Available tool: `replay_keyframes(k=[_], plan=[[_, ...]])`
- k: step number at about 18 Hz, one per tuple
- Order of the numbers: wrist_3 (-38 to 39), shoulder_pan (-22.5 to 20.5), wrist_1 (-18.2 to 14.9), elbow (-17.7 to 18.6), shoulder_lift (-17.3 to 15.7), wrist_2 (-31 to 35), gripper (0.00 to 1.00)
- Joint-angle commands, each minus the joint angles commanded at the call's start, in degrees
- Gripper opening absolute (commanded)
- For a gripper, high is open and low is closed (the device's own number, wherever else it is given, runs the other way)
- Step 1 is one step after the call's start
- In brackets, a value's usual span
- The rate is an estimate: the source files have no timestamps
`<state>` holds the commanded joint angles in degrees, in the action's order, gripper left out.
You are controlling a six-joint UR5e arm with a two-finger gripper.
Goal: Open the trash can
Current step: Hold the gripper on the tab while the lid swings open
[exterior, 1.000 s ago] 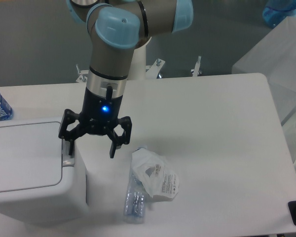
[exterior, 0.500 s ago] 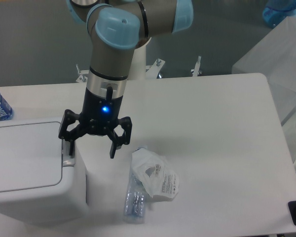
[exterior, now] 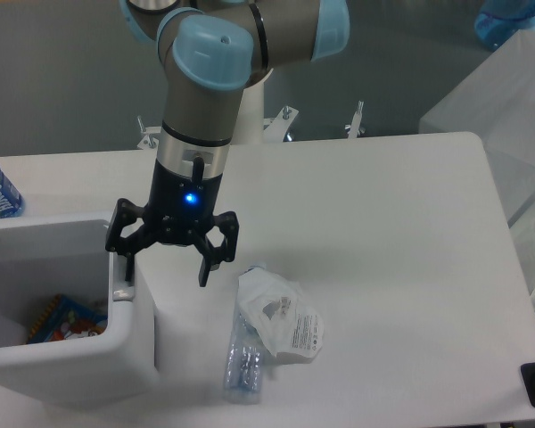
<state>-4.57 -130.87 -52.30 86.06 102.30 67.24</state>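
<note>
Hovering spread-fingered, end effector (exterior: 165, 266) seemingly touches the open trash can (exterior: 116, 343) rim.

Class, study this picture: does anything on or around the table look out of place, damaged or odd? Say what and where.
A crushed clear bottle lies on its side on the table, with a crumpled white wrapper against it, right beside the open trash can rather than inside. The gripper hangs open at the can's right rim.

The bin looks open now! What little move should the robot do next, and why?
Probably lift the gripper straight up. The trash can already shows its inside, with a colourful wrapper in it, and one finger sits at the button strip, so pressing looks finished.
</note>
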Motion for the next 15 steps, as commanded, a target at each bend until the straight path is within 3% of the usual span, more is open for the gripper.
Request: replay_keyframes(k=[7,11,15], plan=[[-5.88,-1.66,1.23,-5.54,-0.09,1.05,1.0],[-10.71,-2.63,0.45,-5.73,-0.17,11.75,1.0],[-18.45,-4.12,-0.08,-4.32,-0.18,16.17,1.0]])
